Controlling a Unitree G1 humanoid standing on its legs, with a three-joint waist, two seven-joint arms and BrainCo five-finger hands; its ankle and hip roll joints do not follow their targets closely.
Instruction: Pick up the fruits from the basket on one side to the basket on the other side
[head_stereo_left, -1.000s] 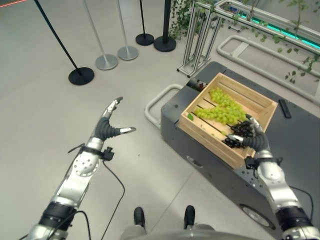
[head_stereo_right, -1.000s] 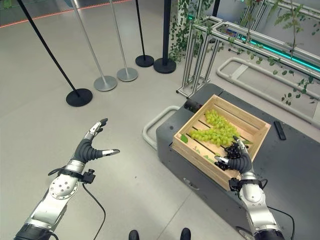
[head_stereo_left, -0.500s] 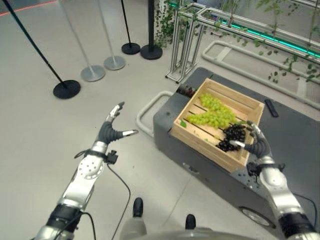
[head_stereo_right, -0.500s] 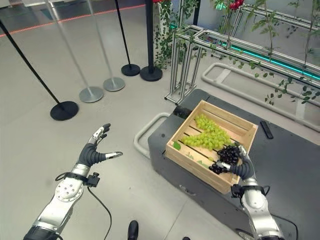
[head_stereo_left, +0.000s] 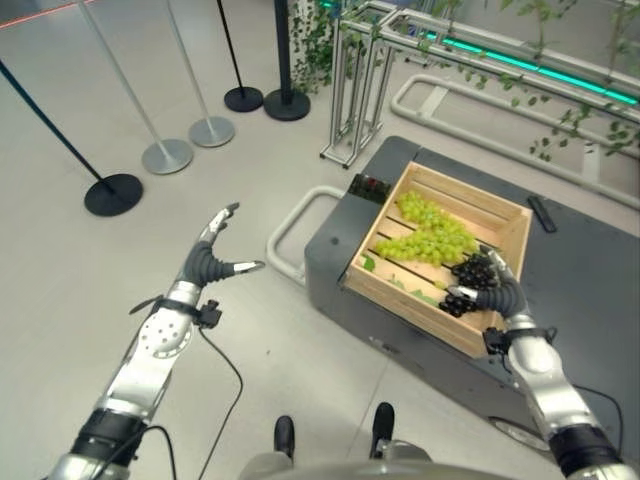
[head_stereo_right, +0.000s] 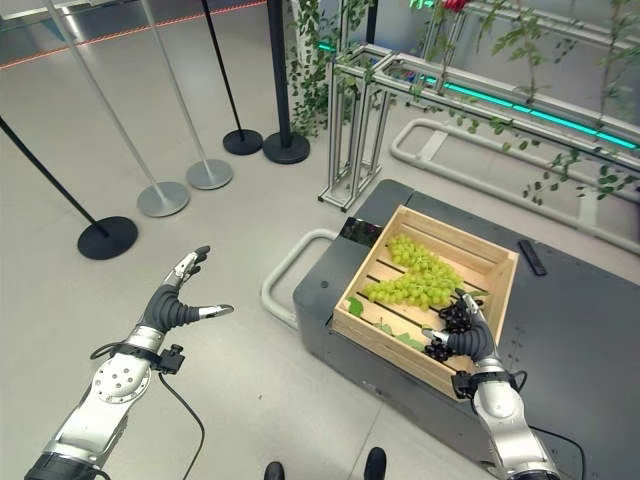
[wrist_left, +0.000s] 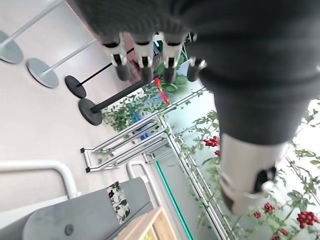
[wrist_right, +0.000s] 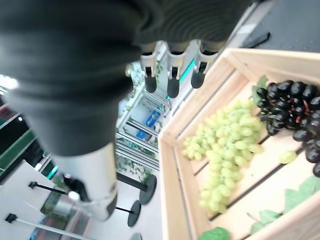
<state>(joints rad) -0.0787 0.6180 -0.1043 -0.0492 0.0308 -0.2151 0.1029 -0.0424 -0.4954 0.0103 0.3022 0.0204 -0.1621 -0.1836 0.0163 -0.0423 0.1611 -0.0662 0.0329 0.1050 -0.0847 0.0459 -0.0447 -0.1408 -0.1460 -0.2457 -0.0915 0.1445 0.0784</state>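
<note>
Two hands | right hand (head_stereo_left: 497, 296) fingers straight beside black grapes (head_stereo_left: 472, 272) | left hand (head_stereo_left: 208, 256) spread, empty

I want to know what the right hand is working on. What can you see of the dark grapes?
The dark grapes are one bunch of small, round, near-black berries, tightly packed. They lie on the slats in the near right corner of the wooden crate, next to the green grapes and some leaves. The right hand is right against the bunch, fingers straight and spread; it is not gripping it.
</note>
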